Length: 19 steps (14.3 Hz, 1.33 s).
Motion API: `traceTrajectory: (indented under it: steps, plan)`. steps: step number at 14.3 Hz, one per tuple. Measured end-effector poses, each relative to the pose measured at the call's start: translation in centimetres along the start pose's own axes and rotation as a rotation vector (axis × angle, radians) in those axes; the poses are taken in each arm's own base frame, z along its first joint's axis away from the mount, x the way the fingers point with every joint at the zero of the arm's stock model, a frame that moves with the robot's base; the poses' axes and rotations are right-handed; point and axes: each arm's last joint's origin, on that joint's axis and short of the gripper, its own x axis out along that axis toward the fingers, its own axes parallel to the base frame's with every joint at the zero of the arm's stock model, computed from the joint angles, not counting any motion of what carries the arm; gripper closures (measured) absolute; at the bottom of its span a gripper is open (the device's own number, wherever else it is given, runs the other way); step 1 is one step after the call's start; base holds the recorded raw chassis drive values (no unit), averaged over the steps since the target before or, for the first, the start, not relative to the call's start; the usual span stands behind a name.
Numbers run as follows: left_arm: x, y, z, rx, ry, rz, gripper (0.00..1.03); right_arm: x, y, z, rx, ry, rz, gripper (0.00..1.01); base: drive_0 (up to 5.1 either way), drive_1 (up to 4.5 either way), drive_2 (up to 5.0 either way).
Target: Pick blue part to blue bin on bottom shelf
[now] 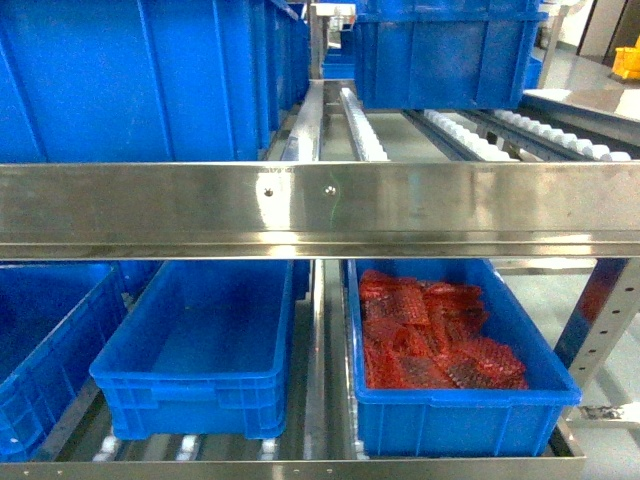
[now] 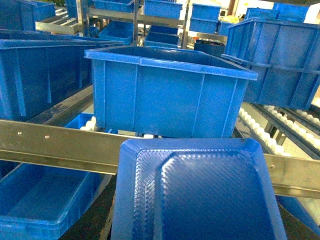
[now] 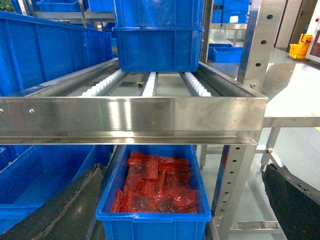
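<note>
A blue part [image 2: 200,195], a shallow textured plastic tray, fills the lower middle of the left wrist view. It hangs in the air in front of the rack's steel front rail [image 2: 55,145]. My left gripper holds it, with its fingers showing on both sides of it. On the bottom shelf [image 1: 300,467] an empty blue bin [image 1: 200,340] sits left of centre, also seen as the blue bin [image 2: 35,200] low in the left wrist view. My right gripper [image 3: 180,210] is open, its dark fingers [image 3: 292,200] wide apart above a bin of red parts [image 3: 155,185]. Neither gripper shows in the head view.
The bin of red parts [image 1: 440,340] sits right of the empty bin, and another blue bin [image 1: 40,340] sits left of it. A wide steel rail [image 1: 320,205] crosses the head view above them. Large blue bins [image 1: 450,50] stand on the roller tier above. A steel upright [image 3: 240,175] stands at the right.
</note>
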Motion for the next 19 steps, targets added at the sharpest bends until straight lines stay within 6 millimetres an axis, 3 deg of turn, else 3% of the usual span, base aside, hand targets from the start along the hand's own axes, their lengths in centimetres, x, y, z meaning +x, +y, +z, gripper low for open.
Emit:
traceTrajectory:
  steps: [19]
  plan:
    - [0.01, -0.01, 0.01, 0.000, 0.000, 0.000, 0.60, 0.00, -0.01, 0.00, 0.000, 0.000, -0.002, 0.03, 0.0, 0.00, 0.0]
